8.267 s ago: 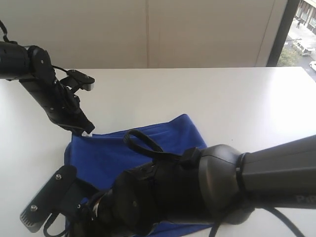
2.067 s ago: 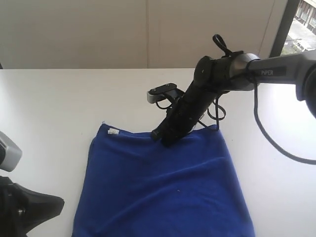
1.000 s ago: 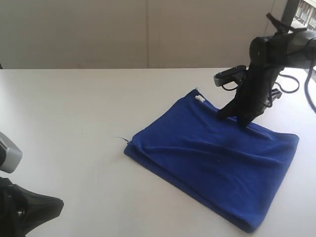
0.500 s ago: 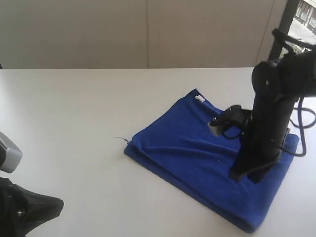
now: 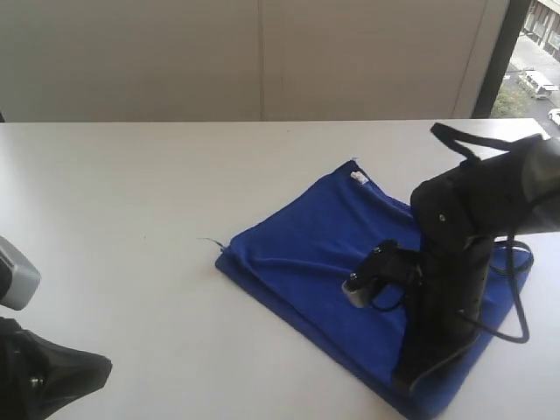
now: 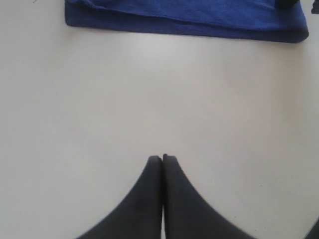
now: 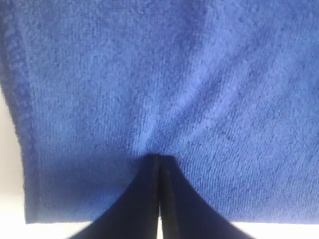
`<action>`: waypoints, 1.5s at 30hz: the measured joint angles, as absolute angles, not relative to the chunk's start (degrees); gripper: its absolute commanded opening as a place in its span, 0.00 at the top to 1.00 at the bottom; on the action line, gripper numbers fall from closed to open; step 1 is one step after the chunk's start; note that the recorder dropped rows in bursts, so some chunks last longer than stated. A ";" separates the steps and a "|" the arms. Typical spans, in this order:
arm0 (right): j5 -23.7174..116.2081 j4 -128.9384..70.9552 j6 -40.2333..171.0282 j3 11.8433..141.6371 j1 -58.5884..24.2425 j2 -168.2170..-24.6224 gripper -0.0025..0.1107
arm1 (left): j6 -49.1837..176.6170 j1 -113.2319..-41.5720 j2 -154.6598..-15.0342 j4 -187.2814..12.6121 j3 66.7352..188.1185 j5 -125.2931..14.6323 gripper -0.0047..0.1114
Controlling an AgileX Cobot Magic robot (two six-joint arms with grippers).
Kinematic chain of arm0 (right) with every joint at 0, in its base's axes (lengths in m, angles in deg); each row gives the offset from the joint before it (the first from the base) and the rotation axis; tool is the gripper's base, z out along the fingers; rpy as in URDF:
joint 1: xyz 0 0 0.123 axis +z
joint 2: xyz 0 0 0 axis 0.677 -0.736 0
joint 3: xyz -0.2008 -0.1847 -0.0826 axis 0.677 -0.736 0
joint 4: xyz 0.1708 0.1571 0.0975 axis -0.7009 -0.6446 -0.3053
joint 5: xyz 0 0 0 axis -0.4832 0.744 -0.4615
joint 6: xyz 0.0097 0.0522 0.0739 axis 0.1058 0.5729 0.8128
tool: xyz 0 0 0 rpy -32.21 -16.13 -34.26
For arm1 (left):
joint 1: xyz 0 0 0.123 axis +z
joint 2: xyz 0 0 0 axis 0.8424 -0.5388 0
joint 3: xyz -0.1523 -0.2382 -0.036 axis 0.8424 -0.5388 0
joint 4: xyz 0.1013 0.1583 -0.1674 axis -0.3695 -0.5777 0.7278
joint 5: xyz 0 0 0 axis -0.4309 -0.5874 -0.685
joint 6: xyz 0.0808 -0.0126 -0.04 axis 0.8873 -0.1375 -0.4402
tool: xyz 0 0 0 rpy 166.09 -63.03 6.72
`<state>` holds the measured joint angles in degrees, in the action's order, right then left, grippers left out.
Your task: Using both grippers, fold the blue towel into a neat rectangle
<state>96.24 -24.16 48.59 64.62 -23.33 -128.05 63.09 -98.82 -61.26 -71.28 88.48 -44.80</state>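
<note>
1. Blue towel (image 5: 302, 249): lies folded in layers on the white table (image 5: 175, 192), right of centre in the exterior view and set at an angle to the table edges. Its small white tag (image 5: 357, 178) sits at the far corner. The near left edge shows stacked layers.

2. Right gripper (image 5: 408, 381): the arm stands over the towel, pointing down near the towel's nearest corner. In the right wrist view the fingers (image 7: 149, 199) are clenched together with no gap, and their tips touch the cloth (image 7: 174, 74). Creases in the pile run toward the tips. Whether cloth is pinched between them cannot be told. A stitched edge (image 7: 17, 74) runs beside the contact point, with a strip of bare table (image 7: 7, 164) beyond it.

3. Left gripper (image 6: 162, 158): fingers (image 6: 144, 199) clenched together, holding nothing, above bare table (image 6: 149, 89). The towel's folded edge (image 6: 199, 17) lies well apart from them.
</note>
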 measured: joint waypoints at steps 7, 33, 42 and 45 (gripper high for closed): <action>93.76 -28.44 49.26 64.53 -11.66 -127.67 0.98 | 63.09 -98.82 -61.26 -71.28 88.48 -44.70 0.96; 98.26 -26.37 49.62 85.51 -13.07 -121.63 0.98 | 62.65 -98.67 -74.05 -73.37 95.54 -50.60 0.96; 99.12 -37.80 41.29 79.27 -28.96 -115.16 0.98 | 76.52 -81.38 -107.87 -69.59 132.63 -27.78 0.96; 96.21 -39.11 41.09 75.67 -30.16 -113.24 0.98 | 92.30 -72.89 -117.81 -51.50 143.78 -16.01 0.96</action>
